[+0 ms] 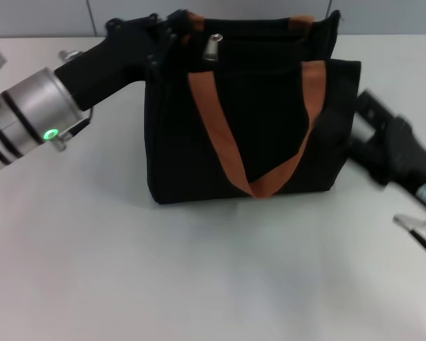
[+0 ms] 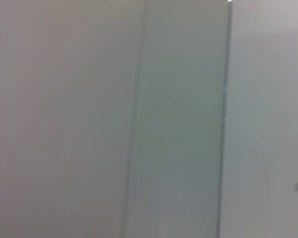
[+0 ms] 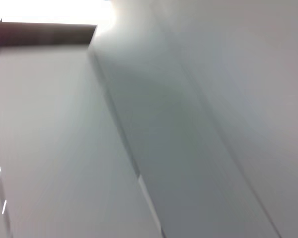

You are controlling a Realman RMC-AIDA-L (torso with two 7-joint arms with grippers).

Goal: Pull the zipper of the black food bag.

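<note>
A pale grey-white table (image 1: 199,277) fills most of the head view. Behind its far edge stands a light grey panelled wall (image 1: 42,18). Both wrist views show only plain pale panels (image 2: 179,124).

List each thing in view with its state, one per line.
Bag: upright on the table, handle hanging down the front.
Zipper: pull tab standing up on top, near the bag's left end.
Left claw: at the bag's top left corner, beside the zipper.
Right claw: against the bag's right side.
Table: bears the bag.
</note>
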